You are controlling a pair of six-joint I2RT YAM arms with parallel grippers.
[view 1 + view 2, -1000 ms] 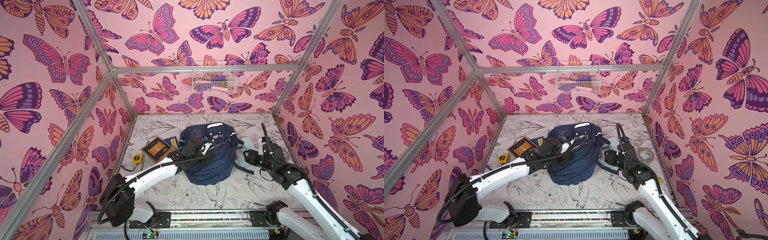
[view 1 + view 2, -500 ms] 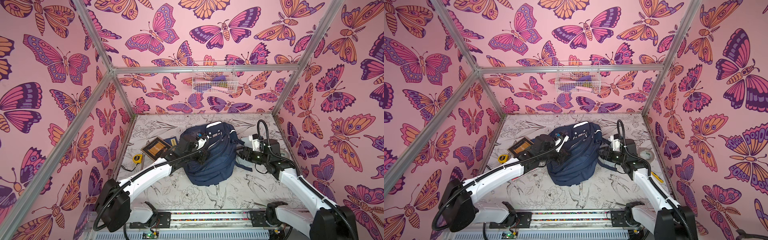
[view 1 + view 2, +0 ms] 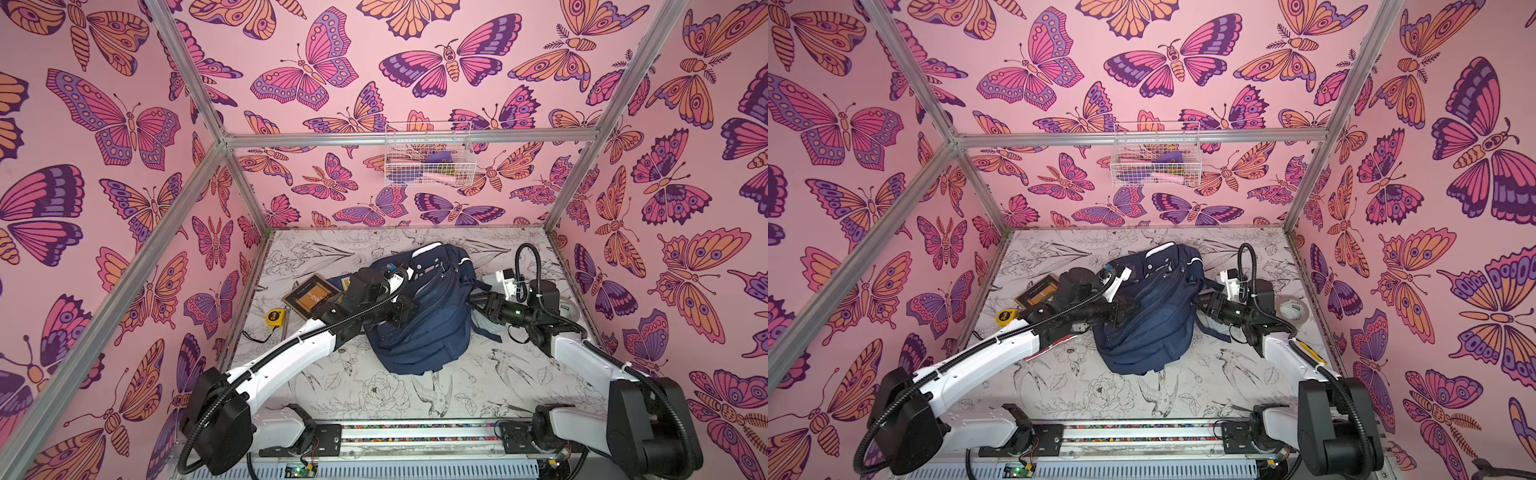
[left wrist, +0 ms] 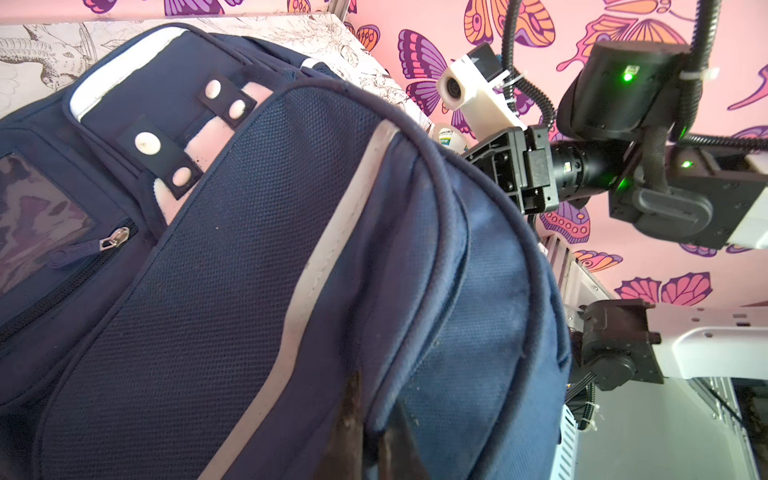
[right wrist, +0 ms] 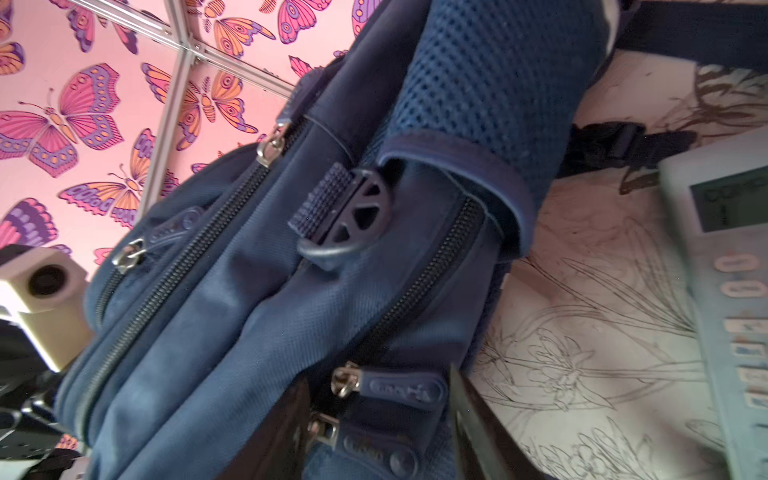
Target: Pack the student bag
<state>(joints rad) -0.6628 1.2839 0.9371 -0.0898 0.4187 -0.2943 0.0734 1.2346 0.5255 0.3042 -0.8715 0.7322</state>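
Note:
The student bag (image 3: 432, 328) (image 3: 1154, 332), a navy-blue backpack with white stripes, lies in the middle of the table in both top views. My left gripper (image 3: 409, 309) (image 3: 1133, 307) reaches onto its left side. In the left wrist view it (image 4: 372, 415) is shut on a piped fold of the bag's fabric (image 4: 399, 332). My right gripper (image 3: 473, 300) (image 3: 1196, 302) sits against the bag's right side. The right wrist view shows this gripper (image 5: 378, 411) open, its jaws on either side of two zipper pulls (image 5: 401, 388) without pressing on them.
A dark brown-framed book (image 3: 311, 296) and a yellow tape measure (image 3: 274, 316) lie left of the bag. A tape roll (image 3: 1292, 309) sits behind the right arm. A calculator (image 5: 727, 291) lies near the right gripper. A wire basket (image 3: 428, 156) hangs on the back wall.
The right arm swung in from the front right to the bag's right side, and its jaws narrowed a little. The left gripper kept its hold and the bag shifted slightly backward.

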